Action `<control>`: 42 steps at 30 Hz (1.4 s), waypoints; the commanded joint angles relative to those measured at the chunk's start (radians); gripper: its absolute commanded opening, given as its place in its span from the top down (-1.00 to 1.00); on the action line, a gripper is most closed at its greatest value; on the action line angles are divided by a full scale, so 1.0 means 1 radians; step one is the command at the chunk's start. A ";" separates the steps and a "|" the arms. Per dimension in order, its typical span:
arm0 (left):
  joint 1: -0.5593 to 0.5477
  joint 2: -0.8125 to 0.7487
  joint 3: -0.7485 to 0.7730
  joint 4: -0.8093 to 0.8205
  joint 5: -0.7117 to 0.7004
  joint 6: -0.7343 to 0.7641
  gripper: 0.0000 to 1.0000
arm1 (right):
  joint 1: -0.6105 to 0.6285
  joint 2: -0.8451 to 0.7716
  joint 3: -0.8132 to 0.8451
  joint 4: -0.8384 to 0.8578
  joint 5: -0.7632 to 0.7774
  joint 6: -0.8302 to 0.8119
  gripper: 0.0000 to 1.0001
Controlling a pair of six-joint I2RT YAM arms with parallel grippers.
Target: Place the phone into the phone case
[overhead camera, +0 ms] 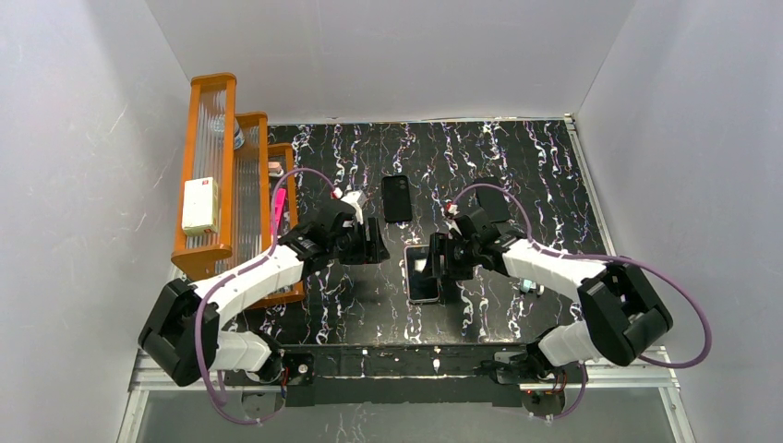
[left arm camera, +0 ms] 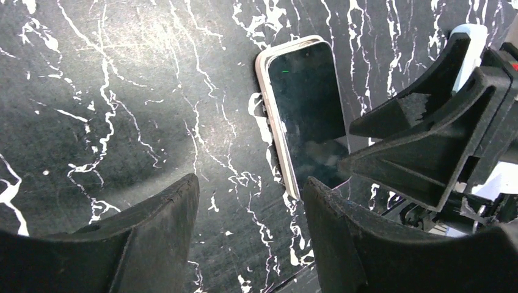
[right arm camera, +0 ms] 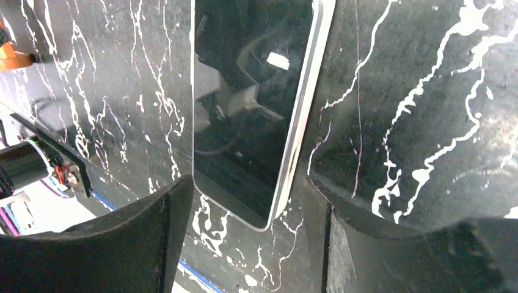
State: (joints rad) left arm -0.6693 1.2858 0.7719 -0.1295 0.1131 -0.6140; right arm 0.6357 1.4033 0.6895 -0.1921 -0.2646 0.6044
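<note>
The phone [overhead camera: 423,268] lies flat on the black marbled table, its glossy screen [left arm camera: 305,110] framed by the pale pink rim of the phone case [left arm camera: 266,104]. My left gripper [overhead camera: 373,242] hovers just left of it, open, with only bare table between its fingers [left arm camera: 250,210]. From the right, my right gripper [overhead camera: 441,260] reaches over the phone, also open. In the right wrist view the phone's [right arm camera: 244,104] end and the phone case rim [right arm camera: 298,140] sit between the two fingers, and the gripper [right arm camera: 247,204] does not clamp it. The right gripper's fingers [left arm camera: 421,140] show in the left wrist view.
A matte black phone-sized piece [overhead camera: 397,198] lies farther back on the table. An orange rack [overhead camera: 231,175] with a white box [overhead camera: 200,205] stands along the left edge. A small object [overhead camera: 528,286] sits beside the right arm. White walls enclose the table.
</note>
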 commanded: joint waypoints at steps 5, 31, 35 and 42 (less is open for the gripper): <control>0.002 0.046 -0.029 0.092 0.065 -0.071 -0.21 | 0.013 -0.117 -0.004 -0.099 0.017 0.008 -0.25; 0.002 0.163 -0.050 0.223 0.107 -0.158 -0.11 | 0.209 -0.014 0.027 -0.203 0.238 0.012 -0.44; 0.003 0.236 0.005 0.223 0.077 -0.167 -0.02 | 0.232 -0.002 0.027 -0.195 0.275 0.020 -0.35; 0.003 0.375 0.095 0.311 0.064 -0.207 0.07 | 0.279 -0.001 0.023 -0.200 0.397 0.045 -0.25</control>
State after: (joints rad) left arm -0.6693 1.6119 0.8032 0.1230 0.1978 -0.7921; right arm 0.8955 1.3849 0.7055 -0.3920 0.0265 0.6308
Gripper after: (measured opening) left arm 0.478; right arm 0.639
